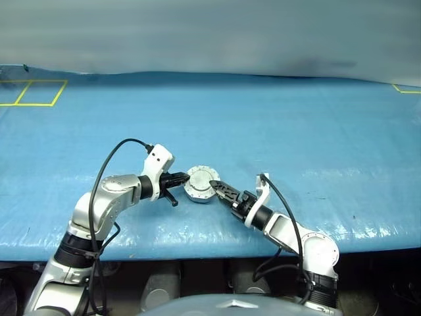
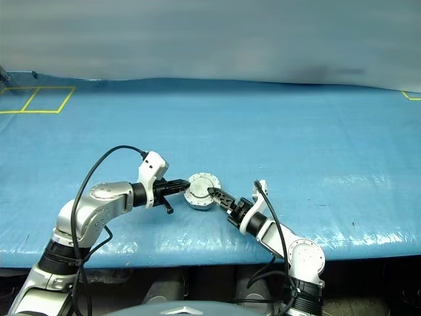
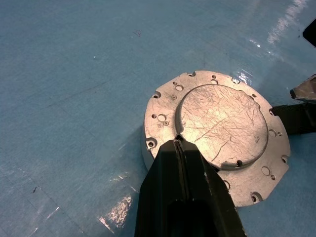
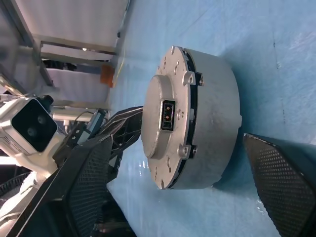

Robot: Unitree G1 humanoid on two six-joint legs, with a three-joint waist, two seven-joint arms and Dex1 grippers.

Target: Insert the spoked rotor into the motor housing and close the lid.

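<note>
In the left eye view, the motor housing (image 1: 198, 185) is sitting on the blue table (image 1: 296, 138), with the lid (image 1: 199, 178) already lying on top of it as a round silver cover. The left gripper (image 1: 185, 177) is reaching in from the housing's left side, its fingers pressed together and their tips touching the lid's edge. The right gripper (image 1: 219, 187) is coming in from the housing's right side, its tips just beside the housing wall. Yellow tape lines (image 1: 33, 92) are lying far behind the housing, toward the table's back left corner.

The right eye view is showing the same layout: housing between the two grippers, lid seated on top.

In the left wrist view, the lid's scratched raised circle (image 3: 220, 125) is facing up, and the closed fingers (image 3: 183, 168) are resting on the lid's flange right at the step of that circle. One finger of the right gripper is showing at the far rim of the housing.

In the right wrist view, the right gripper's fingers (image 4: 284, 177) are spread wide, standing on either side of the housing's grey wall without clamping it. A small connector socket (image 4: 167, 115) is sitting in the lid's raised centre. The left gripper is lying beyond the lid.
</note>
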